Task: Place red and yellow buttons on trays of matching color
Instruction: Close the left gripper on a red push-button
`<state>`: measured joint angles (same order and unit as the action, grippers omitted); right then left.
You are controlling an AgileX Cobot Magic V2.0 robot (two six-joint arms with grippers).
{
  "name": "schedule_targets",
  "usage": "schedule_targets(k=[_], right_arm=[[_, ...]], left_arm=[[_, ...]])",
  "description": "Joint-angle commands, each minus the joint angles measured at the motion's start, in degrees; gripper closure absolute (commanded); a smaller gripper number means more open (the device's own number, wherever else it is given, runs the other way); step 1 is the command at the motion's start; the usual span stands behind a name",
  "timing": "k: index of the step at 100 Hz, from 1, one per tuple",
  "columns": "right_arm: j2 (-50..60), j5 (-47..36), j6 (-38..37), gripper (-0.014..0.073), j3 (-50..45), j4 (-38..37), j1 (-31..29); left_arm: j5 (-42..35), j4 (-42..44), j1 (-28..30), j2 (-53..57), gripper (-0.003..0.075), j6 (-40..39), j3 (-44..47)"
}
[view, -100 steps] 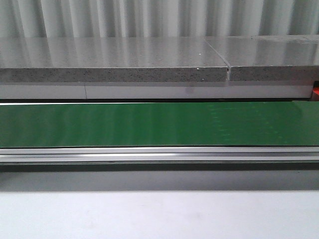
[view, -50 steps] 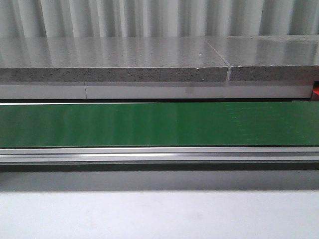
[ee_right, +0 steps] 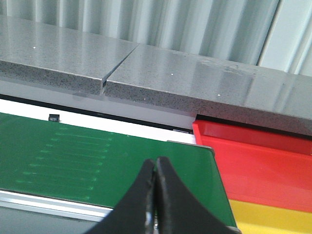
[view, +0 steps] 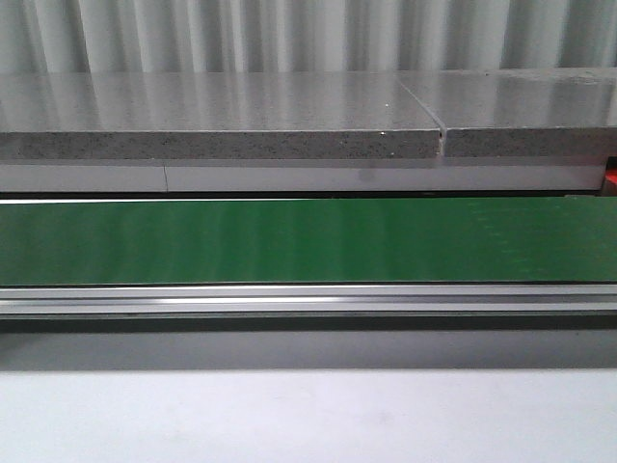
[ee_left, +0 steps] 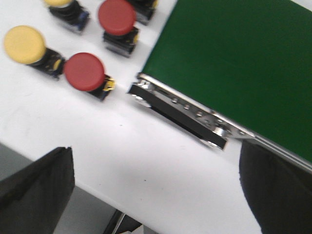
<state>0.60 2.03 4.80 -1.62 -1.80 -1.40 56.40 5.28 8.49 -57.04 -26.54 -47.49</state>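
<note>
In the left wrist view, two red buttons [ee_left: 85, 72] [ee_left: 117, 17] and two yellow buttons [ee_left: 24, 45] [ee_left: 58, 2] sit on the white table beside the end of the green conveyor belt [ee_left: 234, 63]. My left gripper [ee_left: 156, 190] hangs open over bare table, apart from the buttons, nothing between its fingers [ee_left: 39, 190]. The right wrist view shows my right gripper [ee_right: 155, 168] shut and empty above the green belt [ee_right: 97, 156]. Beside that belt end lie the red tray [ee_right: 253, 161] and the yellow tray [ee_right: 273, 217]. Neither gripper appears in the front view.
The front view holds the green belt [view: 308, 241], its aluminium rail [view: 308, 299] and a grey stone ledge [view: 222, 145] behind. The belt's metal end bracket [ee_left: 180, 117] lies near the left gripper. The white table's edge [ee_left: 73, 180] runs just under the left fingers.
</note>
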Motion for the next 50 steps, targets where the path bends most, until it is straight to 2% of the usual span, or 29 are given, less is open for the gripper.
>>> schedule_targets(k=[1,13,23,50], right_arm=[[0.6,-4.6,0.0,0.0661,0.3,-0.6,-0.2],[0.6,-4.6,0.0,0.0661,0.3,-0.6,-0.2],[0.6,-4.6,0.0,0.0661,0.3,-0.6,-0.2],[0.6,-4.6,0.0,0.0661,0.3,-0.6,-0.2]], left_arm=[[-1.9,0.6,5.7,-1.3,0.0071,-0.9,-2.0],[-3.5,-1.7,12.4,-4.4,0.0075,-0.7,-2.0],[-5.9,-5.9,13.8,-8.0,0.0081,2.9,-2.0],[-10.0,-4.0,16.4,-16.4,0.0081,3.1,-2.0]])
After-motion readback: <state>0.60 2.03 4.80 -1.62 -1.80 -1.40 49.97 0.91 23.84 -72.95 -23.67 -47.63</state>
